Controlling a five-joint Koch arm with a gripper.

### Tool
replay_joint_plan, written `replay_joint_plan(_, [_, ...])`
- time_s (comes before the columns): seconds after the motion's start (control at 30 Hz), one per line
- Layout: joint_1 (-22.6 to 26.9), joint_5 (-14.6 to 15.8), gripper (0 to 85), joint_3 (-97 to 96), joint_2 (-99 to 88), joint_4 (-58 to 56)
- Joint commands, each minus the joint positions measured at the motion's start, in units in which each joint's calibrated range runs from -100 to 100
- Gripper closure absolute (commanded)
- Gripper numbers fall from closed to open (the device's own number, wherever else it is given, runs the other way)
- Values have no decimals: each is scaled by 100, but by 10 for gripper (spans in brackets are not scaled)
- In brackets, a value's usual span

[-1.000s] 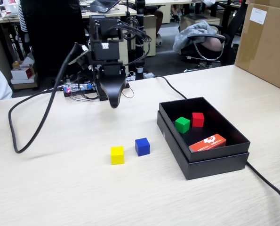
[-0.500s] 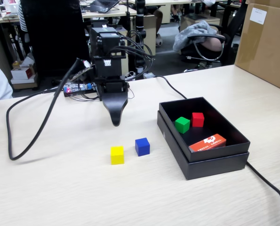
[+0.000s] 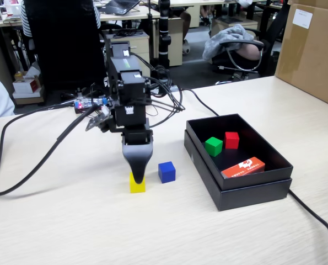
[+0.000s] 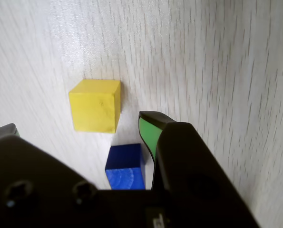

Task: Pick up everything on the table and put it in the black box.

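The yellow cube (image 3: pixel 136 184) sits on the pale wood-grain counter (image 3: pixel 70 221), left of the blue cube (image 3: pixel 166 171), the two near each other but apart. Both are outside the black box (image 3: pixel 252 193), which stands to their right in the fixed view. Inside that box lie the green cube (image 3: pixel 213 146) and the red cube (image 3: pixel 231 140), side by side toward its far end, with a flat orange-red packet (image 3: pixel 243 167) nearer the front.

My hand (image 3: pixel 136 175) hangs point-down directly over the yellow cube, its tip overlapping the cube's top edge in the fixed view. In the wrist view one green-padded finger (image 4: pixel 148 133) shows to the right of the yellow cube (image 4: pixel 94 105), just above the blue cube (image 4: pixel 125 166); only a corner of the other jaw shows at the left edge. The jaws stand apart, holding nothing.

I judge the yellow cube to be my target. To grasp it well I should centre it between the jaws, keep the padded finger clear of the blue cube, lower until the tips straddle the yellow sides, then close squarely on two flat faces.
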Motion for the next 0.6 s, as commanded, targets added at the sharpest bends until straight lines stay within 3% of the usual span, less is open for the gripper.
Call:
replay_joint_plan(0.0, [-39, -20, 359, 487, 13, 28])
replay_joint_plan(0.37, [-83, -54, 383, 904, 667, 28])
replay_joint_plan(0.57, [-83, -186, 462, 1040, 953, 28])
